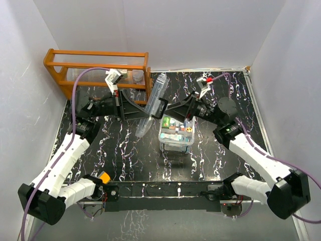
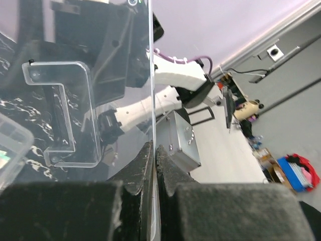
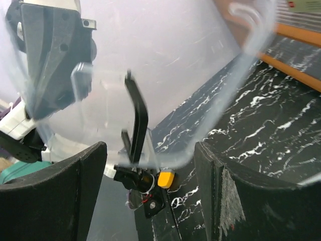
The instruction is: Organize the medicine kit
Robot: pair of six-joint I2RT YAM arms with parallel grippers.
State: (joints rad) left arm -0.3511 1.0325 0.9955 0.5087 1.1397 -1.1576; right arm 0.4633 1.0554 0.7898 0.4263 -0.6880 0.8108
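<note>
Fingers (image 2: pixel 135 173) of the left arm are clenched on the edge of the clear lid (image 2: pixel 100 100), pinching the thin sheet between both pads. The lid stands on edge rather than flat. From above it shows as a long slanted strip (image 1: pixel 154 93) running from near the rack down toward the box's left side. Whether its lower end touches the worktop I cannot tell. Its dark handle (image 3: pixel 138 115) sticks out from the face turned to the right arm.

The right arm's fingers (image 3: pixel 55 196) are released and spread wide, one on each side of that handle, with a gap on both sides and nothing grasped.

Just right of the lid, the clear rounded box (image 1: pixel 173 145) of the medicine kit sits uncovered near the middle of the worktop (image 1: pixel 125 150), a black surface veined with white. Small coloured packets (image 1: pixel 174 124) lie in its top compartments. A corner of the box also shows at the lower left of the left wrist view.

An orange wooden rack (image 1: pixel 98 54) stands at the far left corner, against the white wall, well apart from the box.
</note>
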